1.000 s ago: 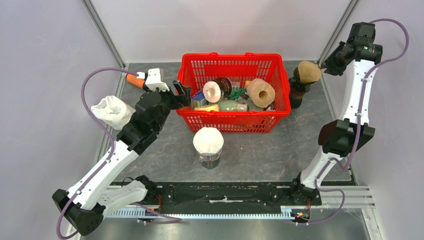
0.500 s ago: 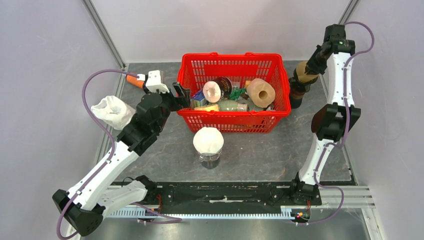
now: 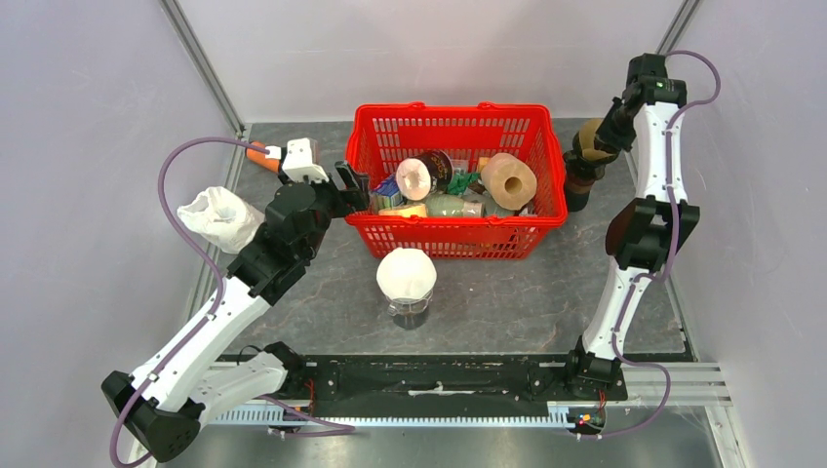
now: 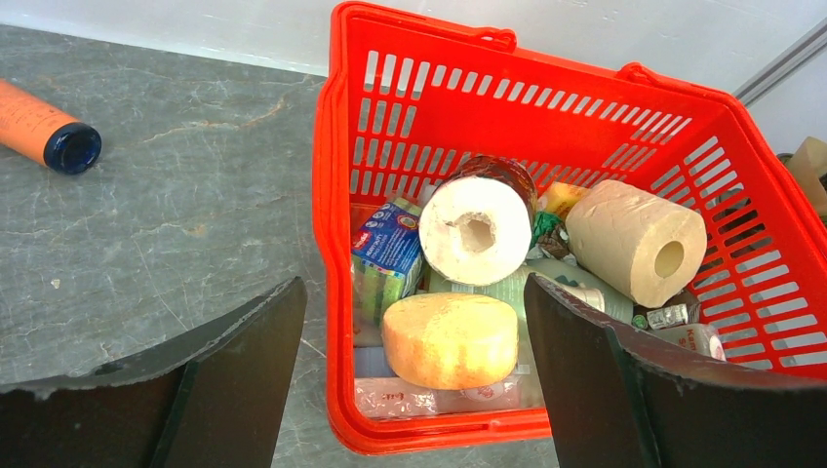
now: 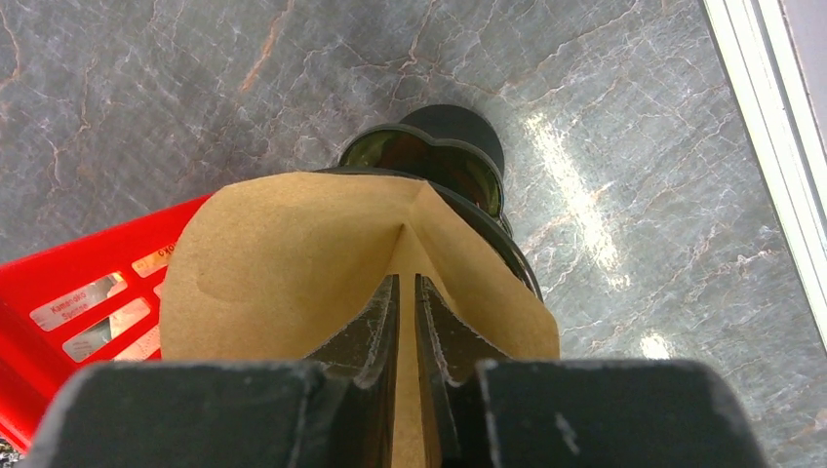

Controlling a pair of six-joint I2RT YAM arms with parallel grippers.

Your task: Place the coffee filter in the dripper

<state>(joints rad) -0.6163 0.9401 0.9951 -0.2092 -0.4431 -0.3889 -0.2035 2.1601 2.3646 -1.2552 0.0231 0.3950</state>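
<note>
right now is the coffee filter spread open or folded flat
Spread open: the coffee filter shows its tan inside, an open cone. It sits in the dripper, with the closed right gripper reaching into it.

Table (image 3: 507, 292): dark grey marbled stone.
12 o'clock: red basket (image 3: 451, 237).
10 o'clock: orange tube (image 3: 259, 155), lying flat.
9 o'clock: crumpled white bag (image 3: 216, 216).
2 o'clock: dark dripper (image 3: 577, 187).
Centre: glass jar (image 3: 407, 310), white domed top.

Most of the dripper (image 5: 434, 161) is hidden under the filter (image 5: 283, 253) and the basket (image 5: 68, 312) is cut off by the left edge in the right wrist view, while the tube (image 4: 44, 132) is cut by the left edge in the left wrist view.
</note>
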